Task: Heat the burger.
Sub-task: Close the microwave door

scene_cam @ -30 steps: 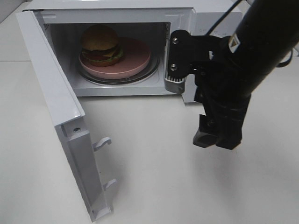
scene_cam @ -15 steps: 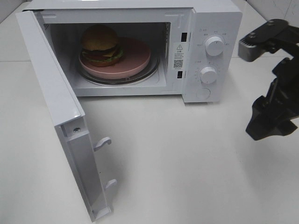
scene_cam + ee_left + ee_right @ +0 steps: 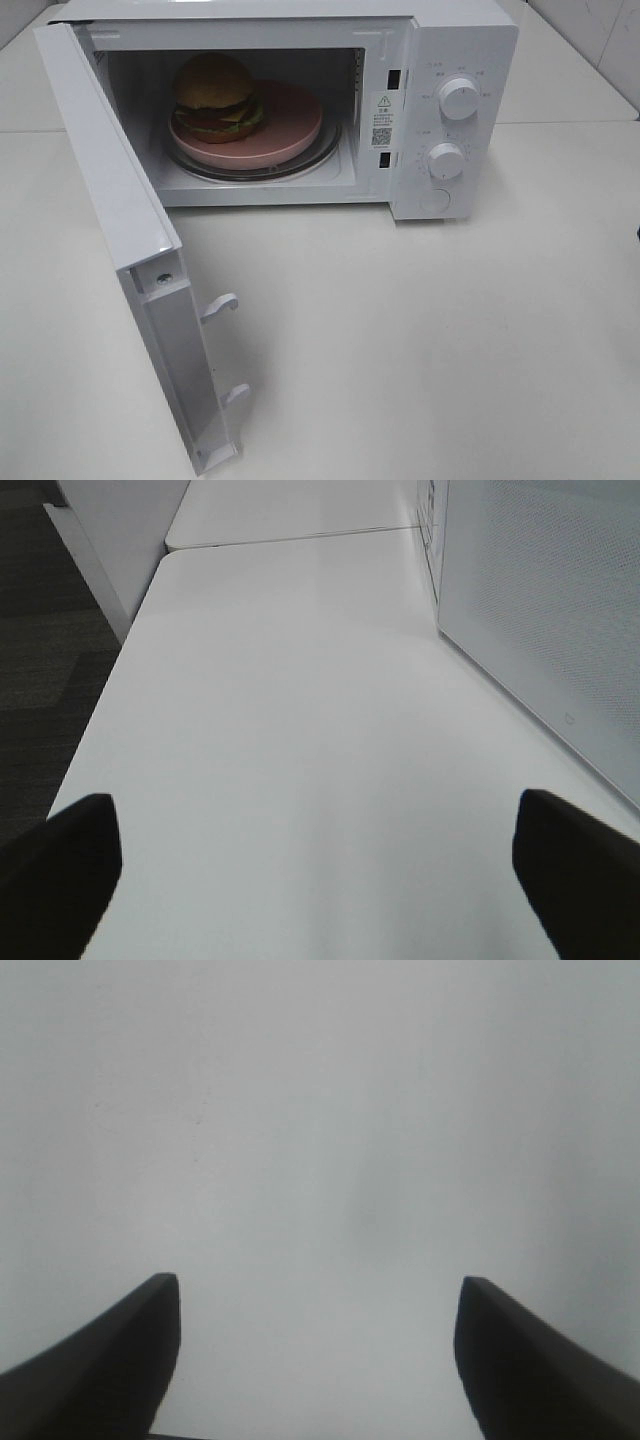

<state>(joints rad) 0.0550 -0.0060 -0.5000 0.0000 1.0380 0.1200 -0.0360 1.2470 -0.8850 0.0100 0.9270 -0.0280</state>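
Observation:
The burger (image 3: 214,96) sits on the left part of a salmon-pink plate (image 3: 290,122) inside the white microwave (image 3: 440,60), whose door (image 3: 120,230) hangs wide open to the left. Neither arm shows in the exterior high view. In the left wrist view my left gripper (image 3: 320,870) is open over bare white table, its dark fingertips (image 3: 60,870) far apart, with the door's outer face (image 3: 540,610) beside it. My right gripper (image 3: 318,1360) is open too, with only plain white table between its fingers (image 3: 100,1360).
The microwave has two dials (image 3: 459,98) on its right panel. The open door juts toward the table's front left, latch hooks (image 3: 218,305) sticking out. In the left wrist view the table's edge (image 3: 100,710) drops to dark floor.
The right arm has pulled away from the microwave front to the right and left the exterior high view. The burger, plate and door have not moved.

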